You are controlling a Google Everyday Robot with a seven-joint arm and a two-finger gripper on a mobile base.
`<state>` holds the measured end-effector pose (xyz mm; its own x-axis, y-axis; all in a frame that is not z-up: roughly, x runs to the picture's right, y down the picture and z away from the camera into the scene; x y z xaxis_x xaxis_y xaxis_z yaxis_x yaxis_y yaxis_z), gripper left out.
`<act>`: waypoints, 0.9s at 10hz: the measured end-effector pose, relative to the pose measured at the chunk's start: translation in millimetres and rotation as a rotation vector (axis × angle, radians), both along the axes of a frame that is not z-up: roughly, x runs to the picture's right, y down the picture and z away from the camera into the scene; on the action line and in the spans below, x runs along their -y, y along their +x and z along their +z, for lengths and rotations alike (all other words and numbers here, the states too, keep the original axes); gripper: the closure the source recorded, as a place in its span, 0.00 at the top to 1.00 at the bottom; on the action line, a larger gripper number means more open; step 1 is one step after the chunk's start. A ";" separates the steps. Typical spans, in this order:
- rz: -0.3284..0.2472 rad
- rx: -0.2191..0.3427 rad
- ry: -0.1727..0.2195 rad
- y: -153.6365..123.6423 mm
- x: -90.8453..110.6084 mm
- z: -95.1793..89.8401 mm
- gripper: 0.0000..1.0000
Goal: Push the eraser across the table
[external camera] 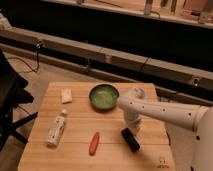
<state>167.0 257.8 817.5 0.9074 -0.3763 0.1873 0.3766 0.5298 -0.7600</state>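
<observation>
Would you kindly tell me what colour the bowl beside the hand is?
Green, in the camera view: the bowl sits left of the hand, above the eraser.

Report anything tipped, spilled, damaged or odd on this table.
Only the bottle stands out: it lies on its side near the table's left edge. No spill shows. The pincer sits just behind the eraser.

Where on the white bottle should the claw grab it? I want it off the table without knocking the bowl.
Probably its middle. The white bottle lies on its side near the table's left edge, cap end toward the far side, so come from above, closing across its narrow width. The claw is now over by the eraser, well right of it; the green bowl sits apart.
</observation>
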 end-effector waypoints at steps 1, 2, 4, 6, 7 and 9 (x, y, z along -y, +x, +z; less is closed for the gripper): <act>-0.009 0.004 -0.005 -3.9 -5.7 -5.5 0.02; -0.016 0.008 -0.007 -7.4 -9.1 -10.5 0.02; -0.030 0.021 -0.014 -15.8 -17.6 -22.2 0.02; -0.026 0.030 -0.029 -19.8 -26.0 -30.8 0.02; -0.020 0.035 -0.037 -19.7 -28.3 -33.0 0.02; -0.018 0.075 -0.067 -19.2 -31.8 -36.1 0.02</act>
<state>147.8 289.6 781.4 0.8829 -0.3768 0.2802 0.4431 0.4711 -0.7628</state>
